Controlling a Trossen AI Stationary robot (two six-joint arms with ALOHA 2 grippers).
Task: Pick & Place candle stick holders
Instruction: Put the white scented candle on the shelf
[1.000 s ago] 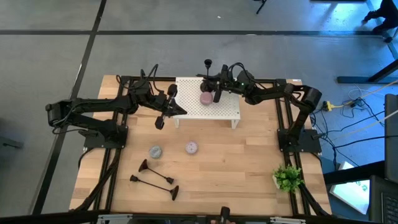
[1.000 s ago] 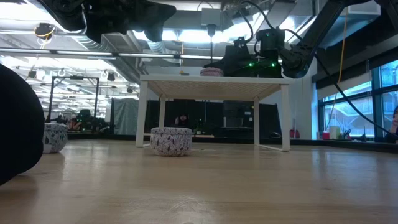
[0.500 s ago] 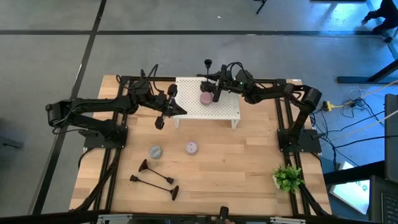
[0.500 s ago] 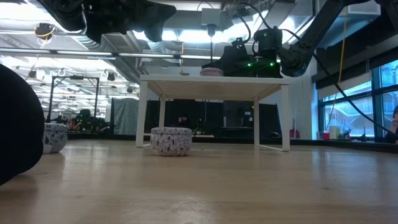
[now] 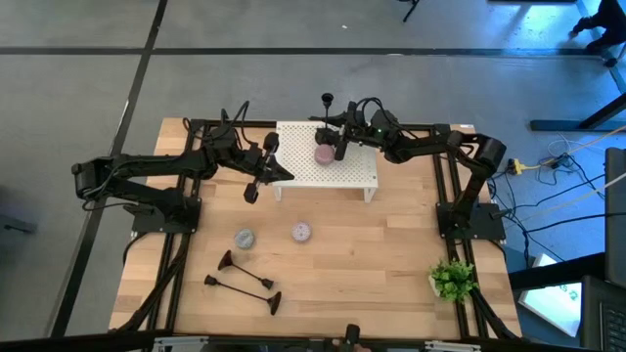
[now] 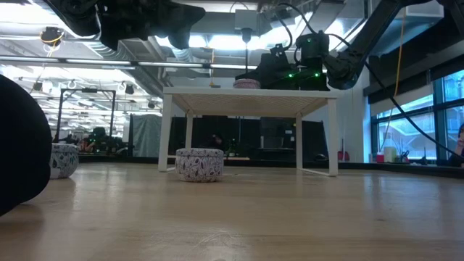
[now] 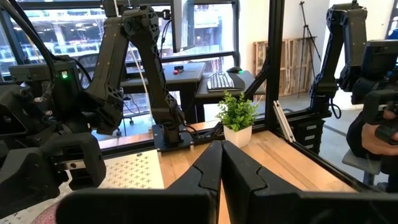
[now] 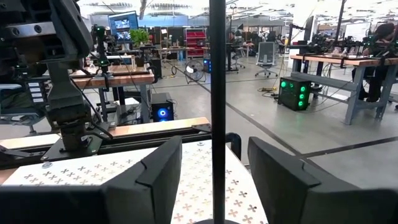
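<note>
Right wrist view shows the right gripper [image 8: 214, 177] with its fingers spread wide, and the thin stem of a candle stick holder [image 8: 217, 106] stands upright between them without touching either one. From above, this holder [image 5: 328, 101] stands on the white perforated shelf [image 5: 357, 171], just beside a pink candle [image 5: 324, 154]. The left gripper [image 7: 221, 168] has its fingers pressed together and empty, near the other end of the shelf. Two more holders [image 5: 245, 282] lie flat on the table [image 5: 372, 264], well apart from both grippers.
</note>
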